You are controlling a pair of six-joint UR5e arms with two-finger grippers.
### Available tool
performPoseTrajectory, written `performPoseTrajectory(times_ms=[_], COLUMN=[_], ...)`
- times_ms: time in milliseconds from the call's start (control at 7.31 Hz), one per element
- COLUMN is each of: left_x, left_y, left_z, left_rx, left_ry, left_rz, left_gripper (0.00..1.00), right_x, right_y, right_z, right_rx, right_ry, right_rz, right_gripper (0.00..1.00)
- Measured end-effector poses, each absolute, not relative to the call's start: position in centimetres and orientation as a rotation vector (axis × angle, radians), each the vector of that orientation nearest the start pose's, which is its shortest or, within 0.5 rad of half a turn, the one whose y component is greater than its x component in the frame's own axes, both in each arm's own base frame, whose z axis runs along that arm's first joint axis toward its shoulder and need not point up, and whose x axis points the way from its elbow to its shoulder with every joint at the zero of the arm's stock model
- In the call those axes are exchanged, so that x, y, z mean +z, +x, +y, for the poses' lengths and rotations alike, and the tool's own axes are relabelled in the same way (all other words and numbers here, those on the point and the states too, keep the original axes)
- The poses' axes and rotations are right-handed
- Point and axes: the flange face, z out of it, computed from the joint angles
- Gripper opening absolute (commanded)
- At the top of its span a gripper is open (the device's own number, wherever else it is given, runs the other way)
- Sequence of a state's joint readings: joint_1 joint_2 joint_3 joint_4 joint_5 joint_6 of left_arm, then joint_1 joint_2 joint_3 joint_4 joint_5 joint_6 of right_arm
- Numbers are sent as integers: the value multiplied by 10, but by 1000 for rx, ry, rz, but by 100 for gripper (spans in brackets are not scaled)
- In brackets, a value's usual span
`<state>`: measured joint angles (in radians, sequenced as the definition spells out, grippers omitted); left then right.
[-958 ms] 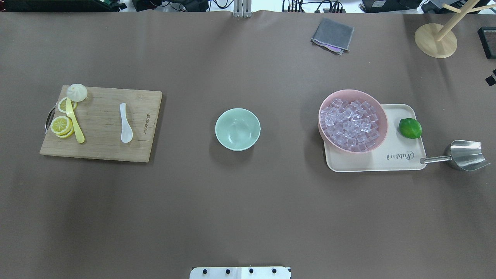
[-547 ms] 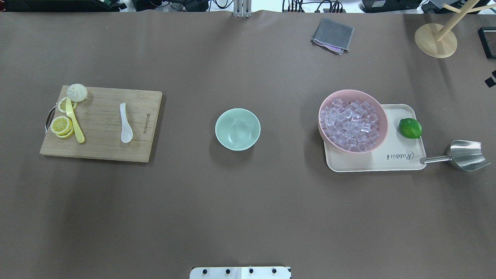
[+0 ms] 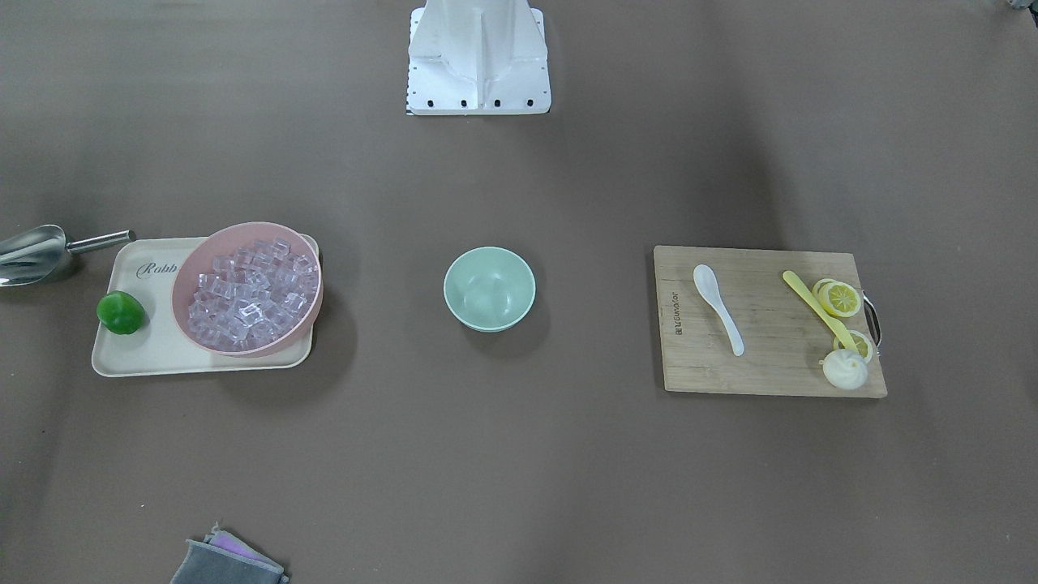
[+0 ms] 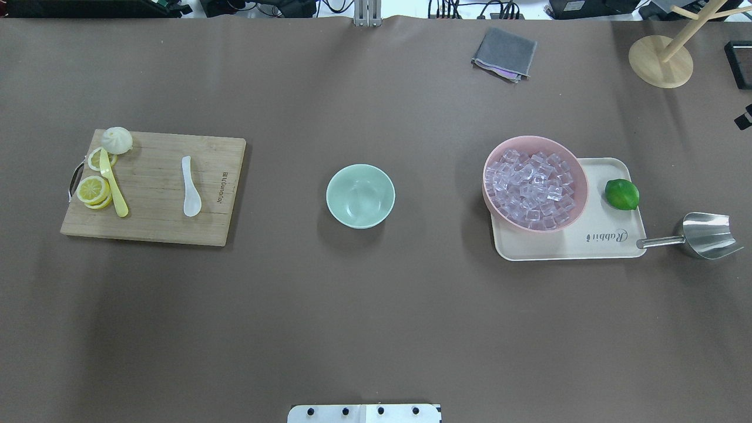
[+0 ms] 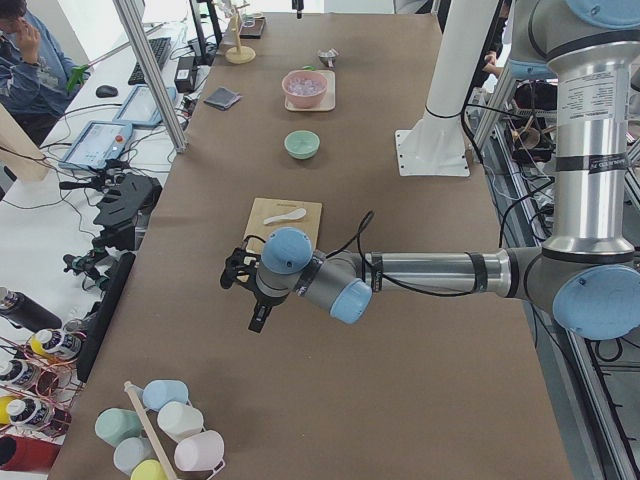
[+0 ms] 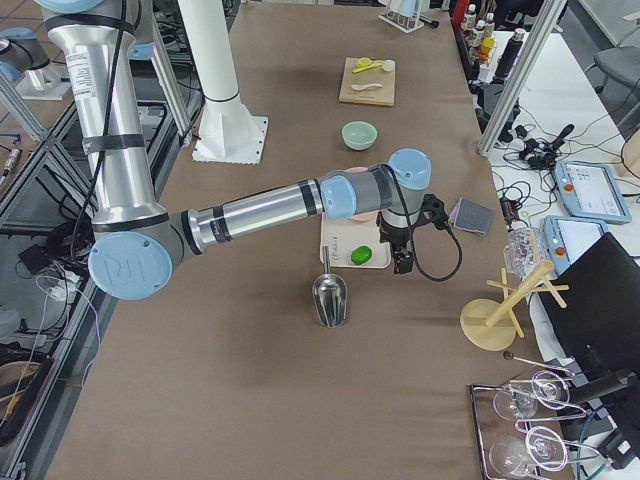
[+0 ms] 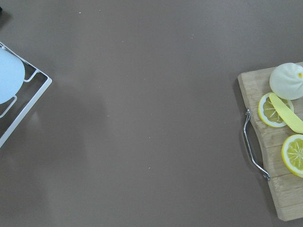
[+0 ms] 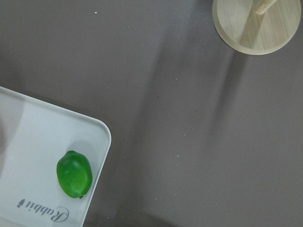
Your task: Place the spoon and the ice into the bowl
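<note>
Spoon (image 4: 191, 189) unmoved on cutting board (image 4: 154, 218), bowl (image 4: 359, 197) empty as before, both jaws open

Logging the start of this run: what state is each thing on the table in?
spoon: lying on the cutting board, ungripped
bowl: upright, empty
ice: piled in the pink bowl
lemon: sliced
lime: whole, on the tray
metal scoop: empty
left gripper: open
right gripper: open

White spoon (image 4: 189, 187) lies on cutting board (image 4: 153, 220); clear ice (image 4: 531, 189) fills pink bowl (image 4: 536, 141); mint bowl (image 4: 360, 195) upright between.
</note>
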<state>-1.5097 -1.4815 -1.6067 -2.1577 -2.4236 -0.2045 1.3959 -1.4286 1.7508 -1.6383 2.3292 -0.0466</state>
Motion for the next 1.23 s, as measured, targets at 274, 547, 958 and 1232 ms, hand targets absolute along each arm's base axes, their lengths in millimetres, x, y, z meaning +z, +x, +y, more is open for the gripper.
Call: performPoseTrajectory(times_ms=[274, 547, 958, 1232], left_x=[599, 554, 461, 410], left_y=[-10, 57, 202, 285], left_z=[-480, -512, -552, -561], left_rx=[9, -104, -247, -253], left_ry=[320, 214, 80, 38], left_rz=[976, 1020, 1024, 963], left_gripper=[98, 98, 95, 74], right_x=[495, 469, 409, 365], right_y=[-33, -40, -90, -138], right_z=[-548, -545, -543, -547], right_rx=[-294, -235, -137, -95], right_ry=[200, 203, 177, 152], right_rz=[-789, -812, -858, -887], right_gripper=[100, 100, 100, 100])
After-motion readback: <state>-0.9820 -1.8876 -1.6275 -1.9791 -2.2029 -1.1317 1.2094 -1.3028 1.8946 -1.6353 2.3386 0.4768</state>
